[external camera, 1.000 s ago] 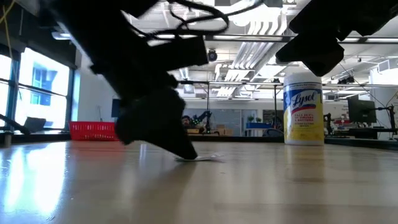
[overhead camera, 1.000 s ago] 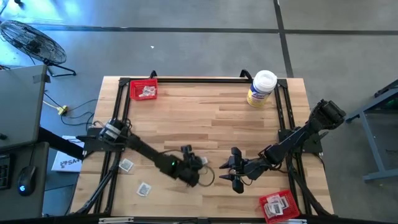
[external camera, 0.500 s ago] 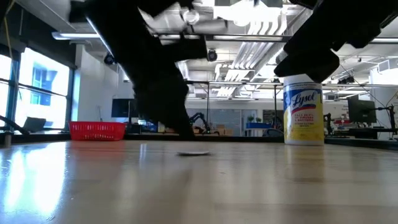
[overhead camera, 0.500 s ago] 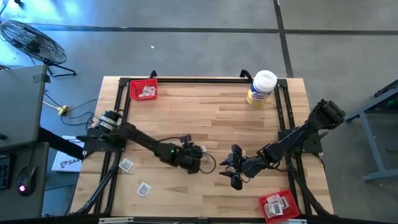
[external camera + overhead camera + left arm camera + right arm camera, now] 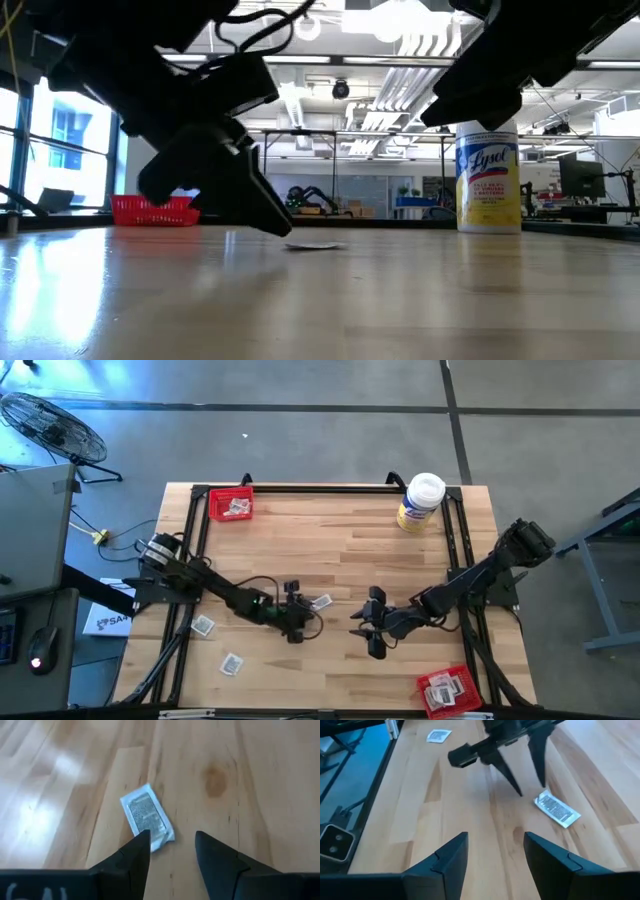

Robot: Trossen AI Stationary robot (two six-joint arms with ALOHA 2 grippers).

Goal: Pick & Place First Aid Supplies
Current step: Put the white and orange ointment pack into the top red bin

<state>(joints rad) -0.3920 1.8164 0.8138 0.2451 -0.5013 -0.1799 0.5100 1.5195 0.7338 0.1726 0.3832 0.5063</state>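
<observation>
One small white-and-grey packet (image 5: 321, 601) lies flat on the wooden table near its middle, also seen in the left wrist view (image 5: 146, 817) and the low view (image 5: 315, 244). My left gripper (image 5: 295, 617) hovers open just left of it, one fingertip (image 5: 141, 841) above the packet's near corner, apart from it in the low view. My right gripper (image 5: 368, 632) is open to the packet's right, fingers pointing toward it (image 5: 557, 810). Two more packets (image 5: 203, 625) (image 5: 232, 663) lie flat near the table's near-left corner.
A red tray (image 5: 231, 505) with packets sits at the far-left corner, another red tray (image 5: 447, 690) with packets at the near-right corner. A white-lidded, yellow-labelled tub (image 5: 420, 502) stands at the far right. Black frame rails run along the table's edges. The small packet lies between the grippers.
My left gripper has risen off the table and drawn back toward the table's left and far side, uncovering the packet, which stays flat on the wood. My right gripper has shifted slightly toward the far edge and the packet.
</observation>
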